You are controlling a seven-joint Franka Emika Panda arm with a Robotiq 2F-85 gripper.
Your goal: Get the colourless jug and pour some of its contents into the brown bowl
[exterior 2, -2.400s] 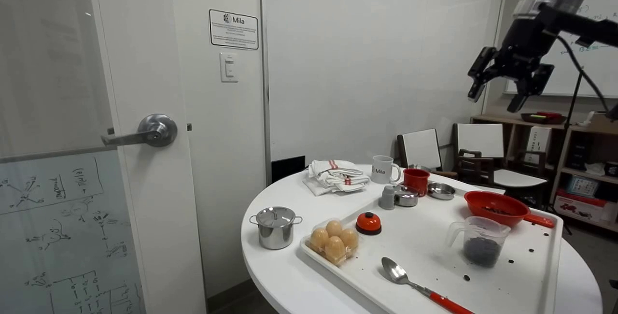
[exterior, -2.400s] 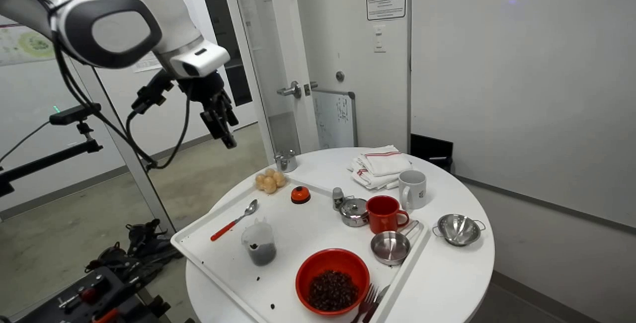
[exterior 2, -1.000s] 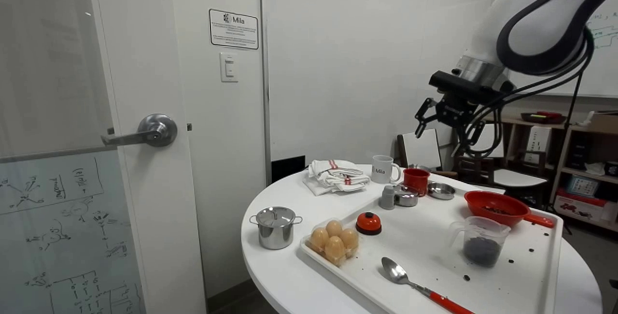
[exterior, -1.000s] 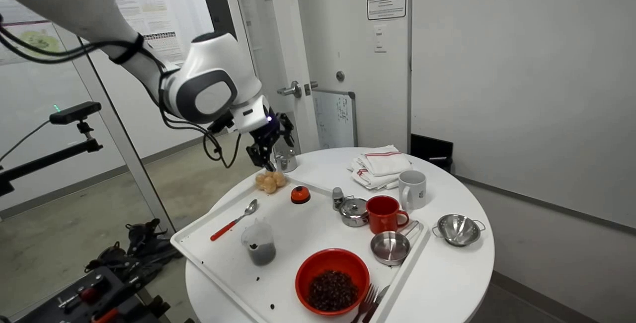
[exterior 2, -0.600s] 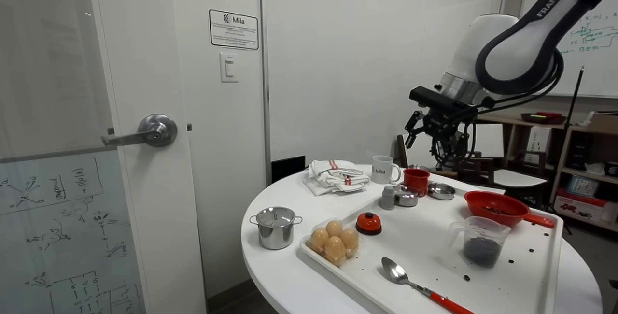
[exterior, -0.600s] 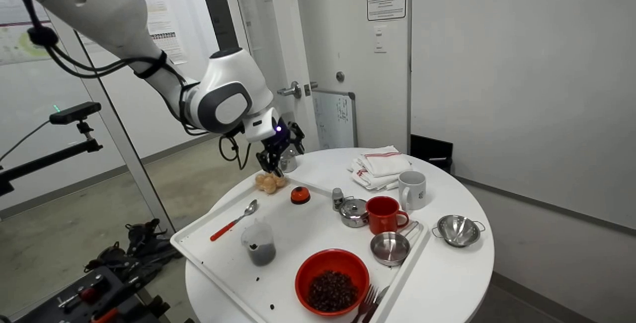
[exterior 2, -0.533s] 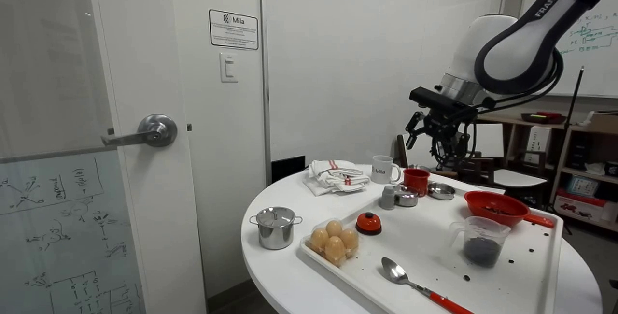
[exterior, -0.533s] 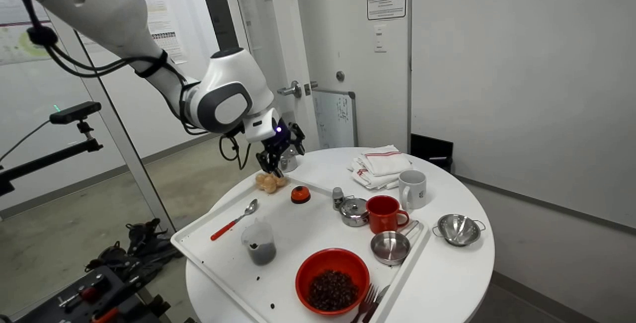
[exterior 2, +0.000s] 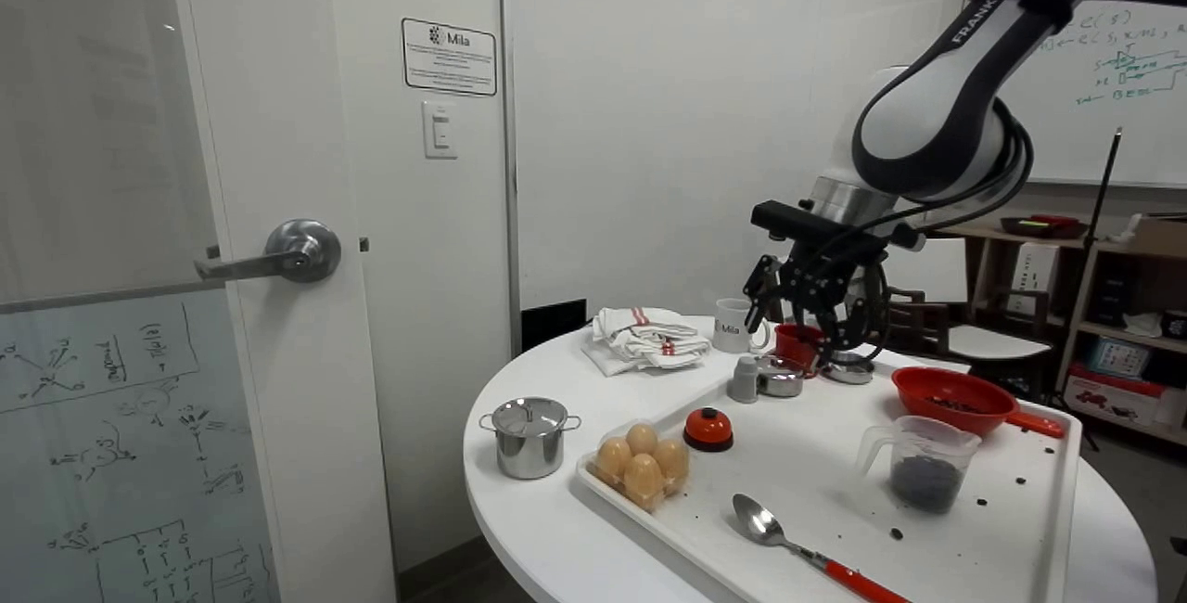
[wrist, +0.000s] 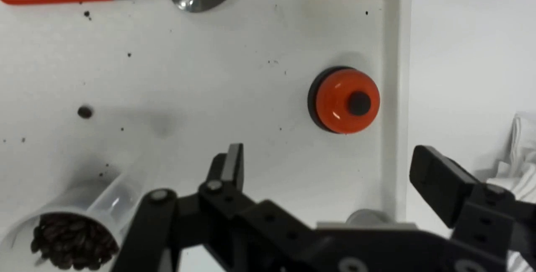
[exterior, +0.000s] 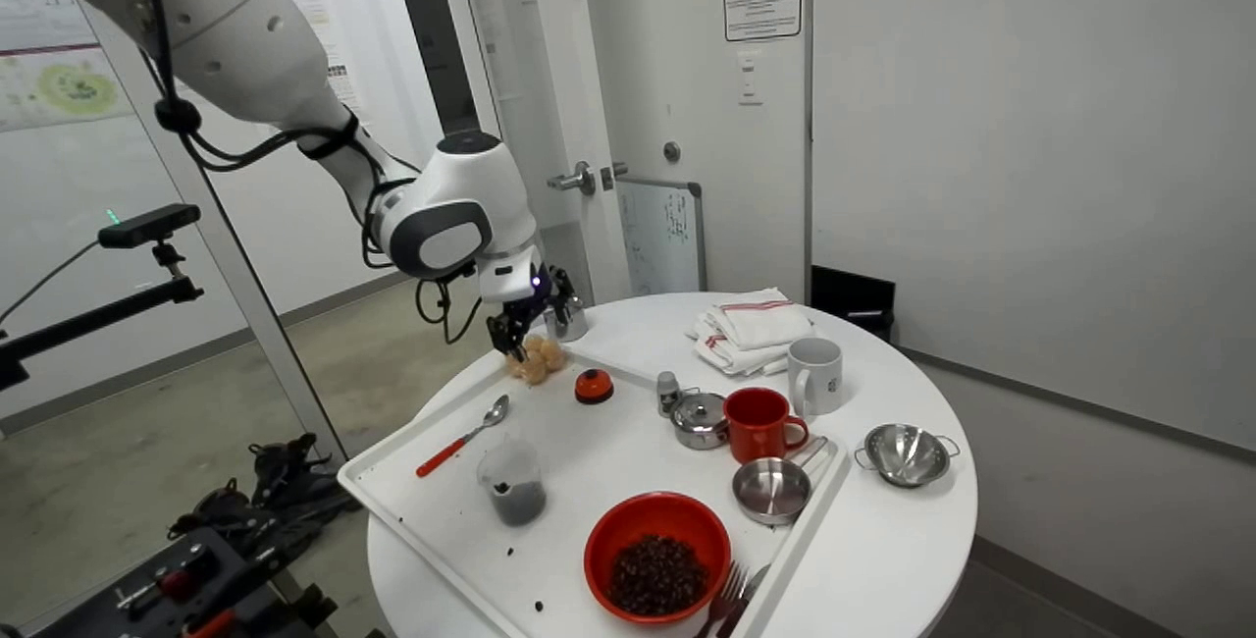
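The colourless jug (exterior: 512, 483) stands upright on the white tray (exterior: 446, 559), with dark beans in its lower part. It also shows in an exterior view (exterior 2: 932, 441) with its handle, and at the lower left of the wrist view (wrist: 83, 198), partly behind a finger. My gripper (exterior: 540, 326) is open and empty above the tray, apart from the jug. In the wrist view the fingers (wrist: 328, 159) are wide apart with only tray and table beneath. The gripper also shows in an exterior view (exterior 2: 788, 341). The brown bowl is the red one with beans on the tray.
A big red bowl (exterior: 613, 520) with beans stands near the jug. An orange-red bell-like item (wrist: 347, 100), eggs (exterior 2: 642, 464), a spoon (exterior 2: 760, 521), a red mug (exterior: 756, 422), a grey shaker (exterior 2: 744, 380), a steel pan (exterior: 771, 489) and cutlery (exterior: 724, 599) surround it.
The arm has swung in over the tray and lowered, and the gripper has turned. It has kept dropping in the last half second. The jug and other objects have not moved.
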